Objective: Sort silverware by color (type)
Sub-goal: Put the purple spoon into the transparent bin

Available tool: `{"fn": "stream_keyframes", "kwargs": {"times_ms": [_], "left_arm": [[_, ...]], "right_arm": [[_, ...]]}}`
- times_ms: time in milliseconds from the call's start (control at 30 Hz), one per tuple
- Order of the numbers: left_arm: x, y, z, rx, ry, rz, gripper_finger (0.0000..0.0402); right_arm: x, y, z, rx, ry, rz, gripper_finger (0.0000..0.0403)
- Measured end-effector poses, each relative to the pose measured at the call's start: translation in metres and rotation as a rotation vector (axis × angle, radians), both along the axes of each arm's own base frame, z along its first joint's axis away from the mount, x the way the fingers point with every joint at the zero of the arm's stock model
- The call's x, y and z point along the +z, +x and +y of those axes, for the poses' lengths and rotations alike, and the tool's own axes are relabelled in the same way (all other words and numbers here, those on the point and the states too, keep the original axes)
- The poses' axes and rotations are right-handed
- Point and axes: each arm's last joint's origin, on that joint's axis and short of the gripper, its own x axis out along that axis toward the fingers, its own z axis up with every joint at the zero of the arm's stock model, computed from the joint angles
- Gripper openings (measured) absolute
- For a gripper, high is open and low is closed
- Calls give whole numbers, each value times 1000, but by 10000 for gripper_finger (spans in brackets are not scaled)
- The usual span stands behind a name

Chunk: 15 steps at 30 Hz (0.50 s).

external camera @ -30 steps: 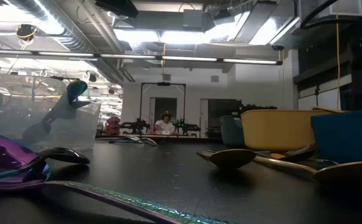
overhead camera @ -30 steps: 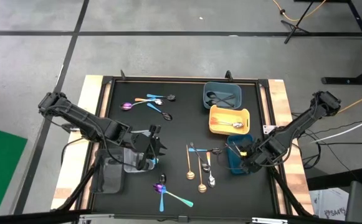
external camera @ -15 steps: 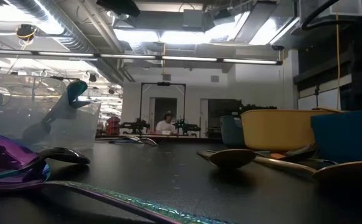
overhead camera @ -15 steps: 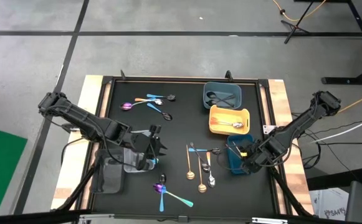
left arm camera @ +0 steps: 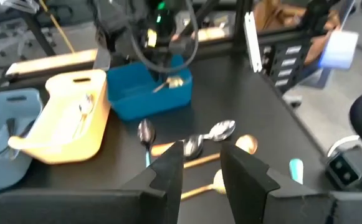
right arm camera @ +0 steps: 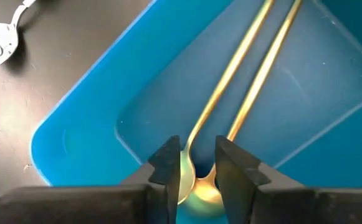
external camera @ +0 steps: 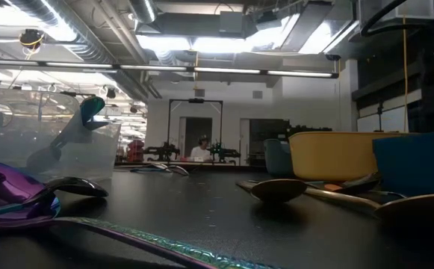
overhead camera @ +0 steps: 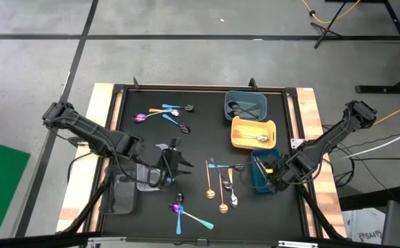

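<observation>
**Silverware sorting: gold spoons in the blue tray**

Silverware here means thin metal spoons. Two gold spoons [right arm camera: 243,68] lie side by side inside the bright blue rectangular plastic tray [right arm camera: 81,130], grouped by finish. The right gripper [right arm camera: 196,165] sits low over their bowls, fingers narrowly parted, gripping nothing. More mixed spoons [overhead camera: 222,187] lie loose on the black table [overhead camera: 200,131]. The left gripper [left arm camera: 202,171], empty and parted, faces them.

One camera looked straight down on the whole worktop [overhead camera: 151,138]. Another sat at worktop level, facing across into the room, spoons close before it. The left wrist camera looked across at the blue tray [left arm camera: 144,93]; the right wrist camera hung just above that same tray [right arm camera: 93,112], seen overhead too.
</observation>
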Motion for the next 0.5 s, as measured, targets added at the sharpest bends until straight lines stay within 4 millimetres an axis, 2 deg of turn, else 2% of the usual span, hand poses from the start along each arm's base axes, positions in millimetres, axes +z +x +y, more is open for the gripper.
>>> {"fn": "stream_keyframes", "kwargs": {"times_ms": [267, 500], "left_arm": [[3, 9, -17, -44, -49, -115, 100], [-17, 28, -41, -112, -78, -152, 100]], "right_arm": [[0, 0, 0, 2, 0, 0, 86], [0, 0, 0, 2, 0, 0, 86]]}}
